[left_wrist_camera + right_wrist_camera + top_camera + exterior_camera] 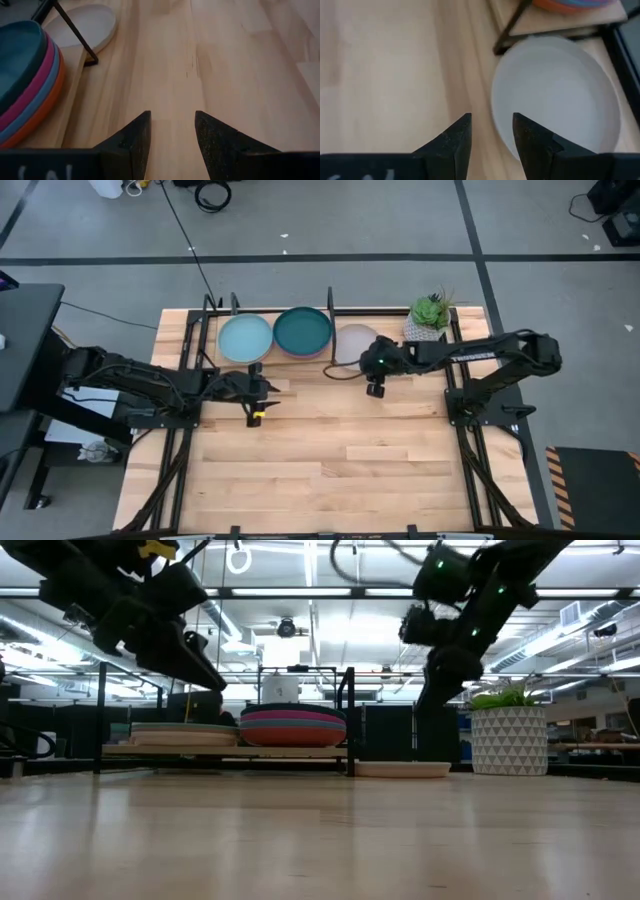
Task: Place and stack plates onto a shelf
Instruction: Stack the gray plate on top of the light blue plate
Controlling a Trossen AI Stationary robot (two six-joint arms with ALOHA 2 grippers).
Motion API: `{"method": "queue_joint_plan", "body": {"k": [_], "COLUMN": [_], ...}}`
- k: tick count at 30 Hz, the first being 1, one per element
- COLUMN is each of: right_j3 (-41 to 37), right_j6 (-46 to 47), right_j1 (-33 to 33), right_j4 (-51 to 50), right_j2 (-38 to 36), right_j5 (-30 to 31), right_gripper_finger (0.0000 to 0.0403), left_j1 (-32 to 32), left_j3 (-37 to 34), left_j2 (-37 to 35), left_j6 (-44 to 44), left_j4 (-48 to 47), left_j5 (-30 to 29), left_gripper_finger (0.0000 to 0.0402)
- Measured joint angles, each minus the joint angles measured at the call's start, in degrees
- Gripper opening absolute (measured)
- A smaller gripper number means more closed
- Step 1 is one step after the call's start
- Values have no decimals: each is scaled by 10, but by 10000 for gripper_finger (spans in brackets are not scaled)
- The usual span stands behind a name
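The shelf (212,330) stands along the table's far edge. On its board rest a light blue plate (245,338) on a low stack and a dark teal plate (303,331) topping a stack of pink, blue and orange plates (30,85). A cream-white plate (555,90) lies flat on the tabletop just right of the shelf, also visible as the pale plate (355,342) from above. My left gripper (262,390) hovers open in front of the shelf's left half. My right gripper (376,387) hovers open above the cream plate's near-right rim, touching nothing.
A potted green plant (430,315) in a white patterned pot (508,740) stands at the far right, to the right of the cream plate. The shelf's black right post and foot (507,37) sit beside that plate. Bare plank tabletop (330,460) stretches toward the near edge.
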Motion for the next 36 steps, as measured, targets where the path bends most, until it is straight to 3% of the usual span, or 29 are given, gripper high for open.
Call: {"method": "queue_joint_plan", "body": {"k": [10,17,26,33,36], "right_j3": [48,85,84,84,85], "right_j6": [-10,-39,-23,-5,9], "right_j1": [-50,-67,-65,-58,-45], "right_j4": [11,-20,-62,-98,-116], "right_j2": [149,209,208,205,201], "right_j5": [-8,-8,-18,-34,-35], "right_gripper_finger": [138,138,110,22,15], "left_j1": [1,0,1,-1,-10], "left_j3": [0,0,0,0,0], "left_j2": [0,0,0,1,-6], "left_j6": [27,27,62,72,105], "left_j4": [27,22,23,32,41], "left_j5": [0,-1,-2,-2,-3], "left_gripper_finger": [160,160,160,160,160]}}
